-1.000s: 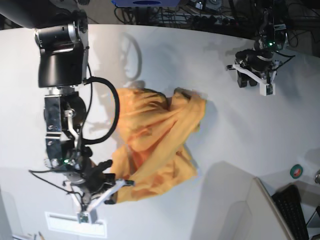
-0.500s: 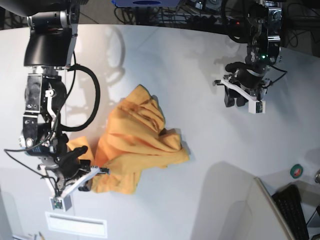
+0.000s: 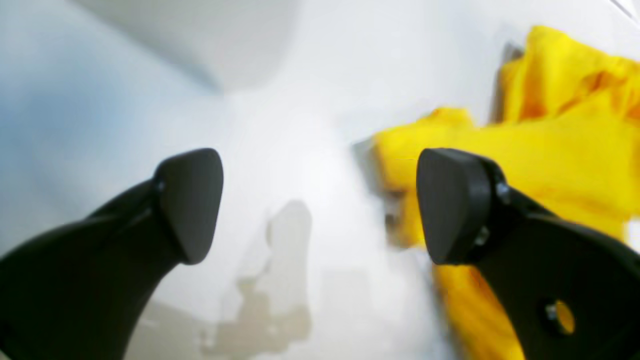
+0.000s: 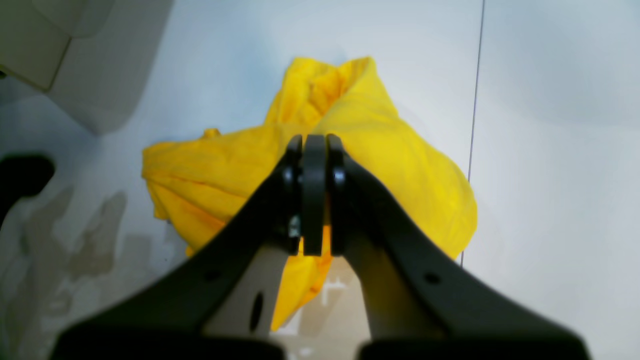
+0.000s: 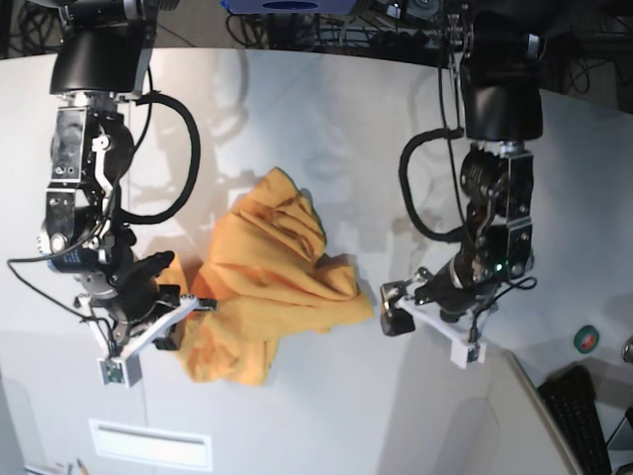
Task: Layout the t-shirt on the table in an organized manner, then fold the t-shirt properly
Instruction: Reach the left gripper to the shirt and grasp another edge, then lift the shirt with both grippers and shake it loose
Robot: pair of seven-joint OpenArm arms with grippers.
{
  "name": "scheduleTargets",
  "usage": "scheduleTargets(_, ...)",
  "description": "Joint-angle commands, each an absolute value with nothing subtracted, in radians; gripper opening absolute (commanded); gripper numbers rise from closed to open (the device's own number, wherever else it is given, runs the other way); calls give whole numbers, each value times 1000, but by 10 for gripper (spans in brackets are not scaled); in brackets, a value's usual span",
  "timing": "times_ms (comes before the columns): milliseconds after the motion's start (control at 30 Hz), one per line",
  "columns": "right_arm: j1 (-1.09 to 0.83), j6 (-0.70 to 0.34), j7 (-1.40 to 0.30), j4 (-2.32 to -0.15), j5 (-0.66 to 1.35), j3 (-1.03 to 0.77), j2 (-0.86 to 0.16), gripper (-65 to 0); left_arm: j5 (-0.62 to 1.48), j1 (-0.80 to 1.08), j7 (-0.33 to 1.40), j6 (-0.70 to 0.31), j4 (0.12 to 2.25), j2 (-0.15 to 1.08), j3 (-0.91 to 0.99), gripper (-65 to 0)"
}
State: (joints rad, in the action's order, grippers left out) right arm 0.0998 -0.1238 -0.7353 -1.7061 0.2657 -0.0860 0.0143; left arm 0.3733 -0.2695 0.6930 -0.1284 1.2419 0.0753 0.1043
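2 grippers flank the crumpled t-shirt (image 5: 267, 287): right gripper (image 5: 173, 332) pinches its 9 o'clock edge, left gripper (image 5: 396, 309) gapes empty at 3 o'clock. Soft, light cloth; I'd grab the 3 o'clock hem.

White table (image 5: 326, 109), crumpled t-shirt (image 5: 272, 287), perhaps bunched

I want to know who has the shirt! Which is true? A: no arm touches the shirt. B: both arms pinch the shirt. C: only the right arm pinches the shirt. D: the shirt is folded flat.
C: the right gripper has its fingers shut on the crumpled t-shirt, while the left gripper is open over the table, beside the shirt.
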Motion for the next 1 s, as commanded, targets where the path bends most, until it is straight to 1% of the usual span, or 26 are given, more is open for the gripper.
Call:
scheduleTargets(0, 114, -128, -707, -1725, 275, -87, 12, -650, 384, -325, 684, -136, 1208, 73, 58, -79)
scheduleTargets(133, 90, -128, -707, -1725, 275, -88, 12, -650, 390, -450, 679, -136, 981, 50, -101, -79)
scheduleTargets(333, 67, -130, -705, -1727, 275, -90, 10, -650, 381, -532, 527, -136, 665, -36, -125, -79)
scheduleTargets(367, 64, -130, -707, -1728, 275, -90, 10, -650, 381, -536, 521, -136, 625, -41, -125, -81)
scheduleTargets(433, 45, -130, -707, -1748, 274, -88, -12, -650, 381, -524, 521, -136, 613, -42, -127, -82)
scheduleTargets(467, 36, -130, -707, -1761, 275, -84, -22, -650, 381, -504, 521, -136, 628, -41, -127, -100)
scheduleTargets(500, 24, -130, -707, -1774, 275, -82, -28, -650, 383, -475, 522, -136, 653, -38, -125, -158)
scheduleTargets(533, 13, -130, -707, -1785, 275, -84, -28, -650, 383, -447, 522, -136, 684, -22, -125, -232)
scheduleTargets(567, -2, -130, -707, -1794, 275, -84, -30, -650, 389, -418, 522, -136, 720, -2, -125, -339)
scheduleTargets(633, -38, -130, -707, -1814, 275, -88, -30, -650, 389, -346, 522, -136, 797, 25, -125, -573)
scheduleTargets(667, -54, -130, -704, -1819, 275, -85, -30, -650, 389, -318, 522, -136, 834, 38, -125, -650)
scheduleTargets(867, -134, -130, -700, -1817, 275, -82, -30, -650, 387, -148, 524, -136, 1141, 134, -114, -650)
scheduleTargets(967, -122, -130, -700, -1816, 275, -81, -30, -650, 383, -120, 527, -131, 1300, 170, -113, -650)
